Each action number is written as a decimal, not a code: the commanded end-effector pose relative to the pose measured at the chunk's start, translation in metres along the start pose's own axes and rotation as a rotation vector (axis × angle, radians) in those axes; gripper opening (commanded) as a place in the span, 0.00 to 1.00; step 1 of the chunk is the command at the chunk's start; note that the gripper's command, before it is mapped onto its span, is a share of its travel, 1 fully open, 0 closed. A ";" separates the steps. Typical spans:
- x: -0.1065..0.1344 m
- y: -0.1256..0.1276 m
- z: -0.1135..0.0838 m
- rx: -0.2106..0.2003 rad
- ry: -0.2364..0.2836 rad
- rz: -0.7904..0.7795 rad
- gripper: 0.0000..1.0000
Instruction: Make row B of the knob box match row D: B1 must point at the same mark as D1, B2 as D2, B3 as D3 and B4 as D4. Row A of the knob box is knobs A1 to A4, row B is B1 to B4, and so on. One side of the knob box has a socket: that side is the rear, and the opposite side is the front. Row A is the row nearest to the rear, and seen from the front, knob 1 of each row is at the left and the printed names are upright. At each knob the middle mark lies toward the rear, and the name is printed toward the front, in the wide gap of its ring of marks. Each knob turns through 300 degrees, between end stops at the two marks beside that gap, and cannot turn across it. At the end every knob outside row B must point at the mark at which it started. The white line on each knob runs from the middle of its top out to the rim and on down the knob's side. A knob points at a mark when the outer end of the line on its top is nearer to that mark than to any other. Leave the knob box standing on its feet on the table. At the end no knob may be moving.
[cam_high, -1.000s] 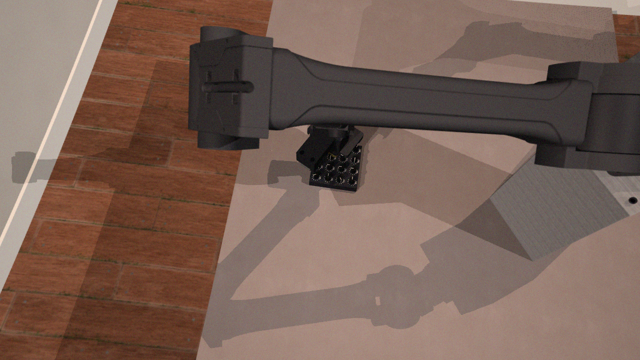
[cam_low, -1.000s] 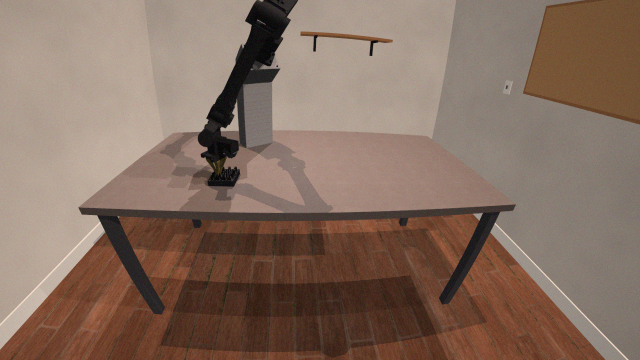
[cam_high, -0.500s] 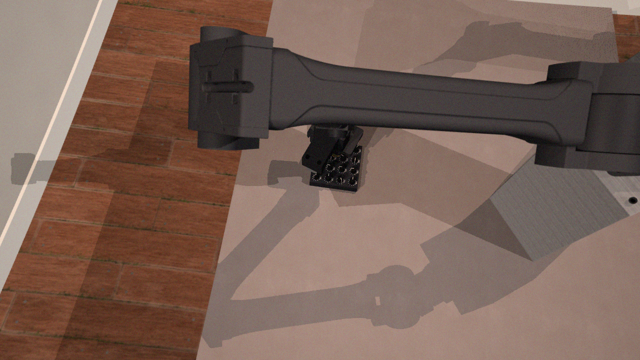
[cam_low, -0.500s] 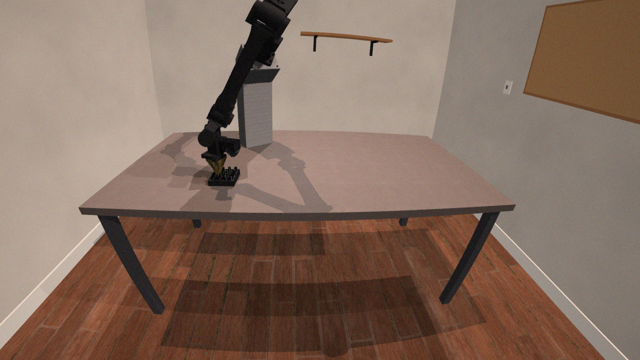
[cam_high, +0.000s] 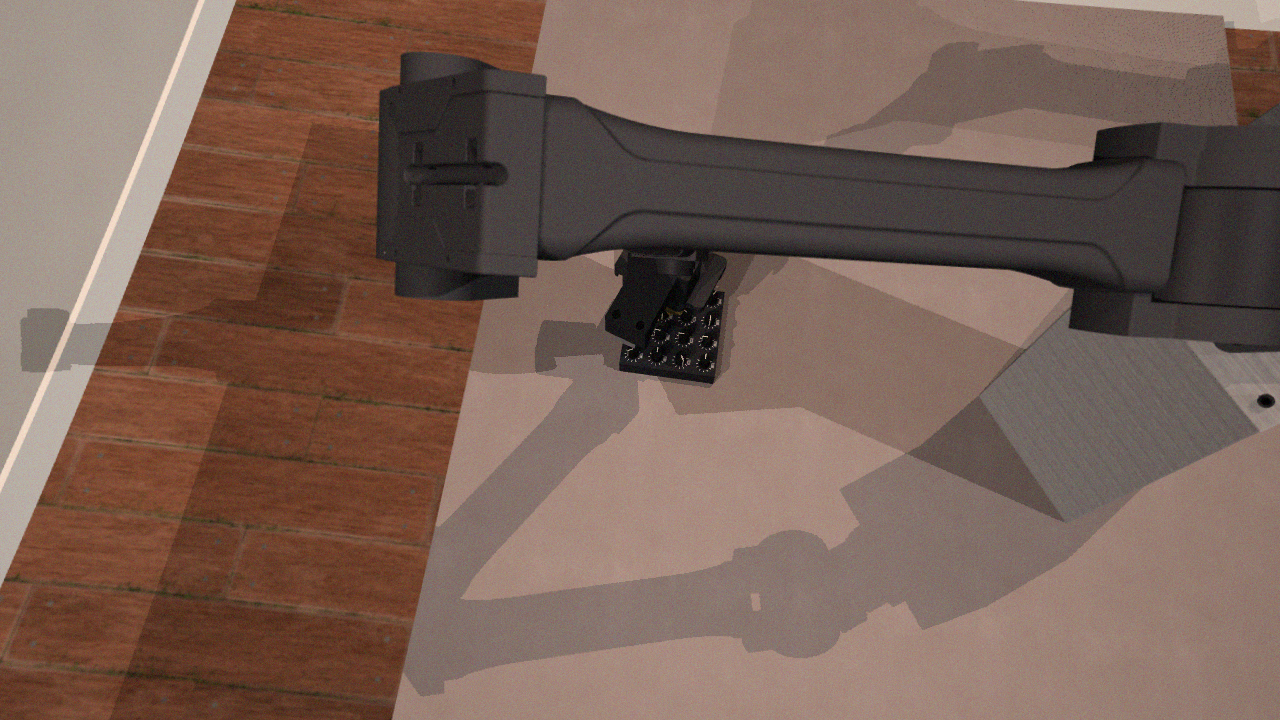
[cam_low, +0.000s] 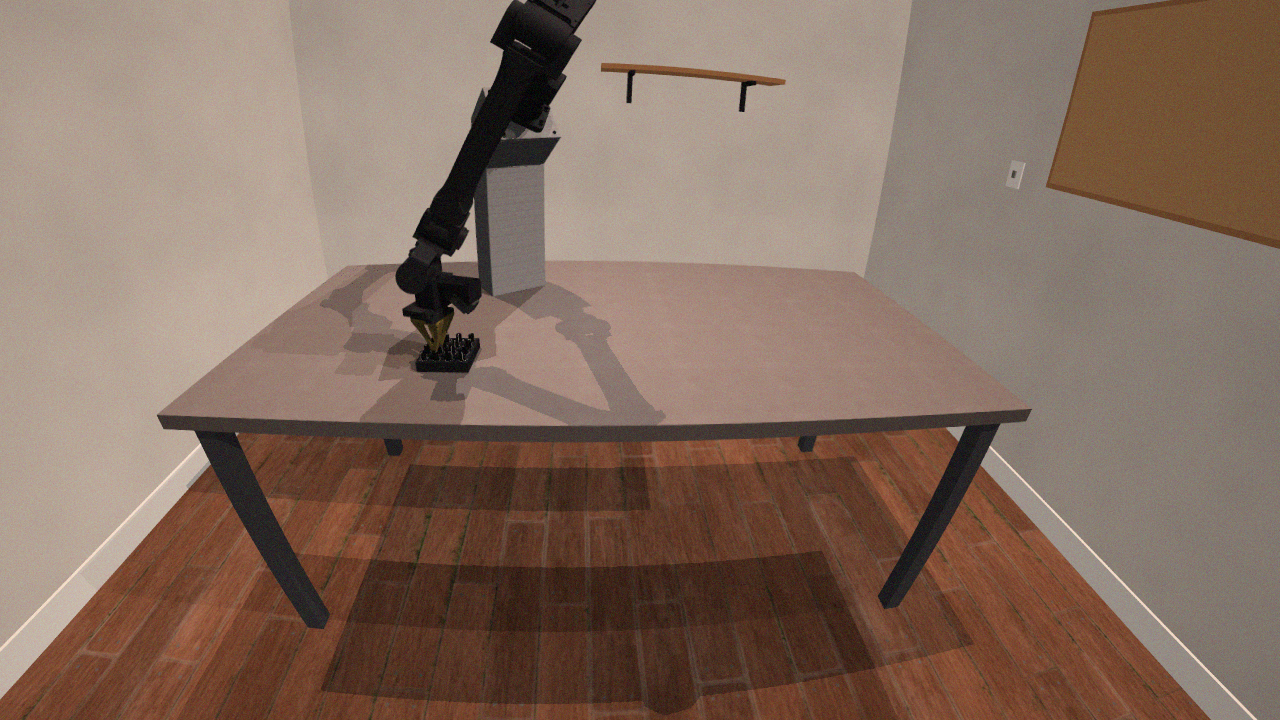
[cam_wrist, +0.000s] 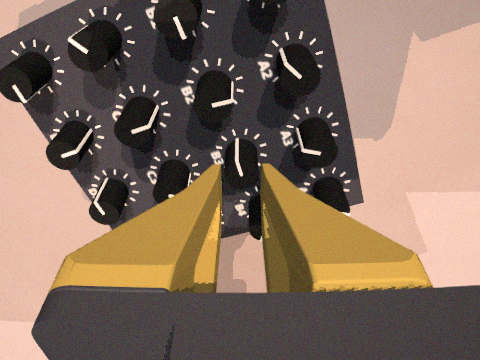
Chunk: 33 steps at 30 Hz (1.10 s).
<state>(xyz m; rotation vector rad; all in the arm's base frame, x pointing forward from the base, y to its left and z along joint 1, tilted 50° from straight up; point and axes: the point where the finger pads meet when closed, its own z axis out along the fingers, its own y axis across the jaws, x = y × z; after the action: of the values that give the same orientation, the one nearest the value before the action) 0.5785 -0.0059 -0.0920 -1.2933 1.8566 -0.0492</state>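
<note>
With pincer (cam_high: 673, 310) (cam_low: 435, 347) (cam_wrist: 241, 178) slightly spread, pinching nothing, centre on B3 (cam_wrist: 242, 169), grip its probably rigid, slippery sides squarely and twist gently, without side-load.

Gripper (cam_high: 673, 310) (cam_low: 436, 349) (cam_wrist: 241, 178) rotated counterclockwise in the top view. Gripper housing (cam_high: 637, 308) (cam_low: 461, 291) (cam_wrist: 250, 325) end shifted toward the worktop's (cam_high: 984, 662) (cam_low: 760, 358) (cam_wrist: 445, 240) right edge, exterior view.
</note>
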 end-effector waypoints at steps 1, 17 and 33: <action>0.000 0.005 0.005 -0.011 -0.004 -0.014 0.18; -0.002 0.003 0.004 -0.008 -0.005 -0.012 0.18; 0.005 -0.003 -0.031 0.007 0.007 0.003 0.18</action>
<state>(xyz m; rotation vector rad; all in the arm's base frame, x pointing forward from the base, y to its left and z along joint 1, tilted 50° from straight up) 0.5697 -0.0092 -0.0863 -1.2958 1.8568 -0.0408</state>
